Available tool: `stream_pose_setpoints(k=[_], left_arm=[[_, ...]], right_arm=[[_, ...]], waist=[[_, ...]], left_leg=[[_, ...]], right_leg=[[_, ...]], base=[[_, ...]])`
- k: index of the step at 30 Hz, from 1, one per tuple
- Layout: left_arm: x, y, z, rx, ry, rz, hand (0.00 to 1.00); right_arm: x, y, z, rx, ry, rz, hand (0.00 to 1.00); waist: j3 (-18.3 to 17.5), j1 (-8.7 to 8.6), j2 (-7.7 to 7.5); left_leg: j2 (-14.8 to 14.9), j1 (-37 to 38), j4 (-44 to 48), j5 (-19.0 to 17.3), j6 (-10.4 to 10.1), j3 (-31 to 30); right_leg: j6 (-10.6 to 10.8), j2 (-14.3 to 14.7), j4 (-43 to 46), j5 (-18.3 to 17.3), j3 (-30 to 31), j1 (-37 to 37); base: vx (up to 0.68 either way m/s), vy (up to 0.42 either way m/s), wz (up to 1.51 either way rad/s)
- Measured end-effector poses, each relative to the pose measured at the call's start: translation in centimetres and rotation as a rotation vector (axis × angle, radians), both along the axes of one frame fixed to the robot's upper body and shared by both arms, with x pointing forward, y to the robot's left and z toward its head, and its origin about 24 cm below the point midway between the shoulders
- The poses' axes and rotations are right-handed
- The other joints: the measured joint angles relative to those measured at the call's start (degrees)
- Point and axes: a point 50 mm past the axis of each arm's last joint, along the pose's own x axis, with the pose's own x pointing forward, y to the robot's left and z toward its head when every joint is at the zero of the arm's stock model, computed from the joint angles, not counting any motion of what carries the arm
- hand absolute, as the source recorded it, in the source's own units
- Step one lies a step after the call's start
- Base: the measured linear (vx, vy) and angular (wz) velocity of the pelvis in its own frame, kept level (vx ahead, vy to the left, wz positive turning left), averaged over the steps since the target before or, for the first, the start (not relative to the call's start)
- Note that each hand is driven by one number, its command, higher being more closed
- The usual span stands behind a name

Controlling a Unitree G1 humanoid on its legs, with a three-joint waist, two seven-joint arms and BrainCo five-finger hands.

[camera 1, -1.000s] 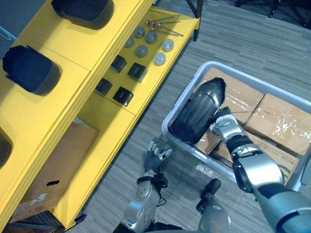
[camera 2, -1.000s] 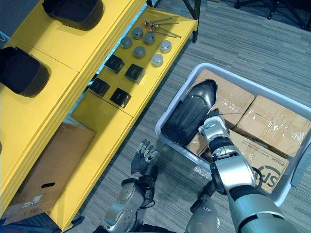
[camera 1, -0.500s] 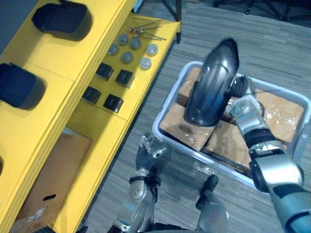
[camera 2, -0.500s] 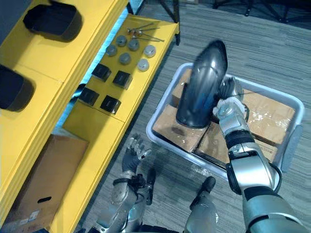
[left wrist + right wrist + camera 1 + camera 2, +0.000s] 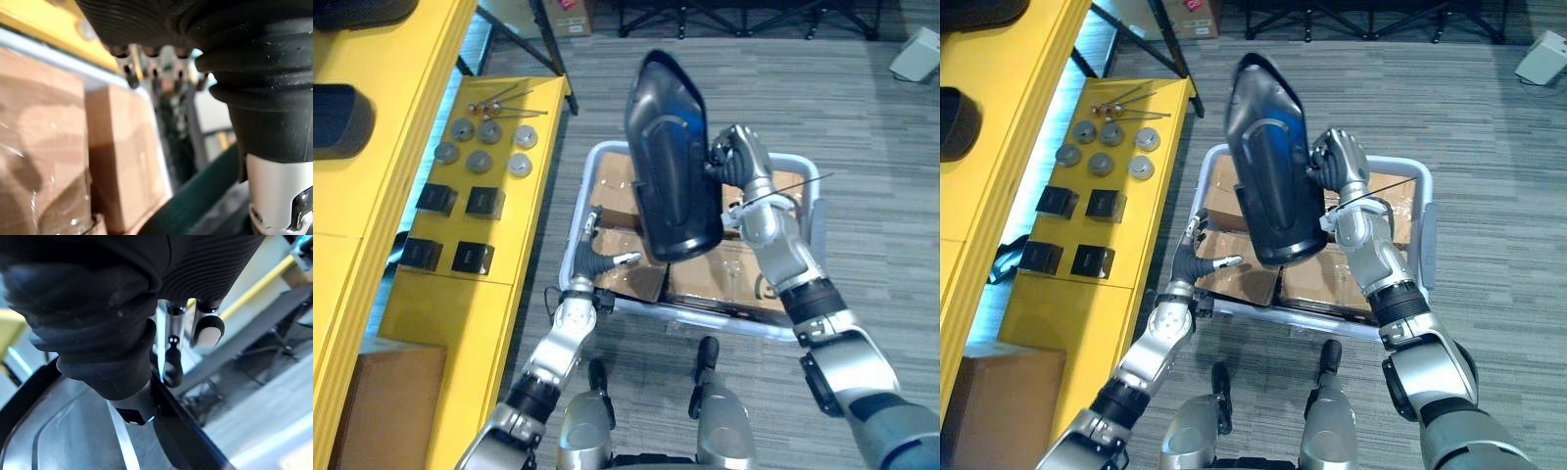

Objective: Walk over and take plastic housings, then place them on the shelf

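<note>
The yellow shelf (image 5: 372, 215) runs along the 9 o'clock side of the head views. Its upper tier carries a dark housing (image 5: 340, 119) at 10 o'clock; this is judged to be the tier meant for the part now in hand. The lower tier holds metal discs (image 5: 480, 160) at 11 o'clock and black blocks (image 5: 481, 202) just below them, so that tier offers little free area.

The left hand (image 5: 595, 262) sits at the left rim of the grey bin (image 5: 1427, 235), toward 9 o'clock of the bin's centre. Its fingers are loosely extended and grasp nothing. Whether it touches the rim cannot be told. It is judged to stand by here, ready to support the part.

The bin occupies the centre, with taped cardboard boxes (image 5: 724, 279) lining its floor.

The black plastic housing (image 5: 671, 166) is the task's thing. It stands nearly upright above the bin, clear of the boxes, with its narrow end toward 12 o'clock and its broad end toward 6 o'clock.

The right hand (image 5: 736, 162) is at 3 o'clock of the housing. Its fingers are clenched round the housing's edge, as the right wrist view confirms. An edge grip suits a wide shell that the hand cannot span.

Judged step: pick complete; carry toward 9 o'clock and set-down not yet done
</note>
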Motion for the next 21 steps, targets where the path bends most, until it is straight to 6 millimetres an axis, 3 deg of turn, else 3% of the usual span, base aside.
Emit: stream_pose_setpoints(k=[6,15,16,21], left_arm=[[1.3,-0.7,1.7,-0.054,-0.007,-0.072,0.0],[1.5,-0.6,2.1,-0.103,-0.006,-0.092,0.0],[1.5,-0.7,2.3,-0.127,-0.008,-0.098,1.0],[1.3,-0.8,3.6,-0.188,-0.048,-0.11,1.0]], right_arm=[[-0.4,2.6,-0.7,-0.029,0.019,0.102,1.0],[-0.5,3.1,-0.9,-0.036,0.024,0.119,1.0],[-0.5,3.2,-1.0,-0.036,0.025,0.121,1.0],[-0.5,3.3,-1.1,-0.038,0.027,0.125,1.0]], waist=[[-0.8,-0.23,-1.0],[-1.6,-0.86,-1.08],[-2.0,-1.05,-1.04],[-2.1,-1.02,-1.18]], left_leg=[[0.2,0.0,0.3,-0.2,-0.3,1.8],[0.3,-1.6,3.6,-1.9,-0.3,2.0],[0.4,-2.3,4.4,-2.2,-0.2,1.9],[0.4,-2.4,4.4,-2.2,-0.2,1.6]], right_leg=[[-0.2,0.4,-0.7,0.9,1.8,-1.0],[0.0,0.4,-1.7,1.9,2.2,-1.0],[0.0,0.3,-2.1,2.2,2.1,-1.0],[-0.1,0.4,-2.3,2.4,2.0,-1.0]], base=[[-0.03,0.006,-0.14],[-0.03,0.017,-0.03],[0.0,0.0,0.0],[0.0,0.0,0.0]])
